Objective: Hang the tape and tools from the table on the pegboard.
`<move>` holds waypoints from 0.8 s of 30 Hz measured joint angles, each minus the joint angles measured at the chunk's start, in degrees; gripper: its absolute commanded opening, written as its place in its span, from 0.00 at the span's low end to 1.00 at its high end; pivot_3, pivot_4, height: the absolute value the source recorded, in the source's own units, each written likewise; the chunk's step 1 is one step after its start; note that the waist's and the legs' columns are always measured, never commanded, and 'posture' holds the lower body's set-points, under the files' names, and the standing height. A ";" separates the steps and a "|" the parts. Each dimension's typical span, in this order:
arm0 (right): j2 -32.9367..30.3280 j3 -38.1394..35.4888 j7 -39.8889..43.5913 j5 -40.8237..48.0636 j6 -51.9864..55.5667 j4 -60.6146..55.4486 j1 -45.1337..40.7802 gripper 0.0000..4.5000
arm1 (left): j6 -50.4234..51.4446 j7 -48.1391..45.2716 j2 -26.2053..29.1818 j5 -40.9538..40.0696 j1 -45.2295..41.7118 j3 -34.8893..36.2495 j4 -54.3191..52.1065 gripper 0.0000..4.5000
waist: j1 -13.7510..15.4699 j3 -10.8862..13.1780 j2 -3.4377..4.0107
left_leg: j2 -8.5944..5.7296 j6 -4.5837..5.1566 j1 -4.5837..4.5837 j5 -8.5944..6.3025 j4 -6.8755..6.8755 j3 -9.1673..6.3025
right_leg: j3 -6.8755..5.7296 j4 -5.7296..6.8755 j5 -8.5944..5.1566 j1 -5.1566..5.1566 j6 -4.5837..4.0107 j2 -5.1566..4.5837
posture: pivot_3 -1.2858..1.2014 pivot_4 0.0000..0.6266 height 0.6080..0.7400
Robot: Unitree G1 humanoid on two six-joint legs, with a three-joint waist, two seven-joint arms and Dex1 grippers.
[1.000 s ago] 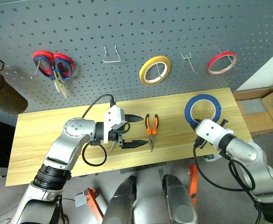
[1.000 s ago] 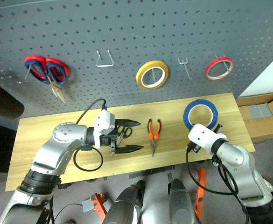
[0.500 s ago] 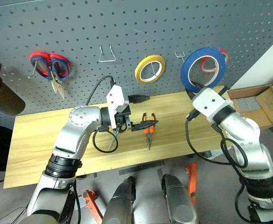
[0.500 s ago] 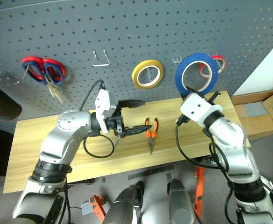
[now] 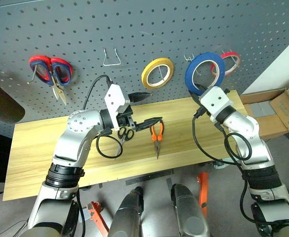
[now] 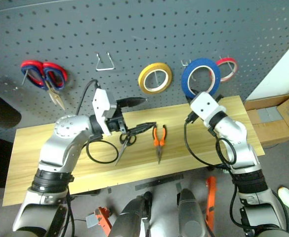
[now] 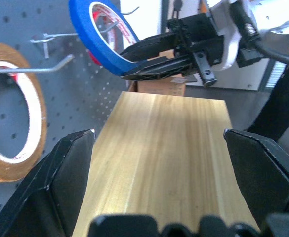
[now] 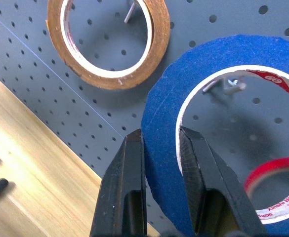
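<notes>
Both arms raised over the near half of the scene, one gripper spread, one clamped.

The left gripper (image 5: pixel 142 109) points level toward the right, its two black fingers (image 7: pixel 60 177) standing wide apart with nothing between them; the silver forearm bends up from the near left. The right gripper (image 8: pixel 161 148) is lifted toward the far right, pointing slightly upward, its fingers pinched onto the rim of the blue tape (image 5: pixel 202 72), elbow bent below it.

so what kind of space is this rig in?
Likely a workshop or tool bench: a grey pegboard with hooks holding scissors and tape rolls, a wood-top workbench with pliers, and a cardboard box alongside.
</notes>
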 measured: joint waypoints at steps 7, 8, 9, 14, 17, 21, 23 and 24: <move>1.29 0.01 1.29 3.26 0.00 0.65 1.40 0.63 | -1.31 1.10 2.02 1.52 1.81 1.16 0.91 1.00 | 0.06 0.00 0.01 | 0.01 0.00 0.00 0.00 0.00 0.00 | 0.00 0.00 0.01 -0.02 -0.01 0.00 | 0.42 0.53 1.00; 1.32 -0.01 1.31 3.62 1.00 -0.78 2.61 0.71 | -2.01 1.01 2.36 1.71 2.37 1.27 0.94 1.00 | 0.09 0.00 0.01 | 0.01 0.00 0.00 0.00 -0.01 0.00 | 0.01 0.00 0.00 -0.02 -0.01 0.00 | 0.42 0.53 1.00; 1.38 0.00 1.34 3.75 1.87 -2.16 3.84 0.77 | -2.38 0.94 2.77 1.85 2.96 1.59 1.12 1.00 | 0.10 -0.01 0.01 | 0.02 0.00 0.00 0.00 -0.01 0.00 | 0.00 0.00 0.01 -0.02 -0.01 0.00 | 0.42 0.53 1.00; 4.41 -0.36 0.65 6.42 15.32 -14.48 12.34 0.99 | -3.53 -1.07 7.42 2.17 6.29 3.35 2.67 1.00 | -0.15 -0.04 0.06 | 0.09 -0.01 0.01 0.00 -0.06 0.02 | 0.03 0.05 0.02 -0.10 -0.03 0.01 | 0.42 0.53 1.00; 7.87 0.73 -1.15 8.16 26.62 -21.83 15.50 0.99 | -4.84 -3.98 11.76 2.80 9.60 4.00 4.57 1.00 | -0.28 -0.07 0.11 | 0.11 -0.02 0.02 0.00 -0.02 0.04 | 0.05 0.05 0.08 -0.15 -0.12 0.02 | 0.42 0.53 1.00; 12.50 2.88 -3.85 8.99 37.58 -26.84 15.05 0.99 | -7.77 -6.80 15.34 4.61 12.32 4.71 8.01 1.00 | 0.15 -0.18 0.07 | 0.14 -0.10 0.05 0.06 -0.02 -0.04 | -0.03 0.04 0.23 -0.14 -0.19 0.03 | 0.42 0.53 1.00; 17.78 3.65 -6.40 10.23 44.07 -26.69 13.28 0.99 | -9.95 -7.94 16.79 5.93 13.41 4.71 10.01 1.00 | 0.14 -0.22 0.06 | 0.15 -0.15 0.05 0.09 -0.03 -0.08 | -0.01 0.05 0.28 -0.15 -0.25 0.04 | 0.42 0.53 1.00; 19.97 3.95 -7.66 10.66 47.12 -26.32 12.51 0.99 | -10.93 -8.55 17.23 6.35 13.77 4.70 10.65 1.00 | 0.13 -0.22 0.06 | 0.16 -0.17 0.06 0.10 -0.04 -0.10 | 0.01 0.05 0.29 -0.15 -0.27 0.04 | 0.42 0.53 1.00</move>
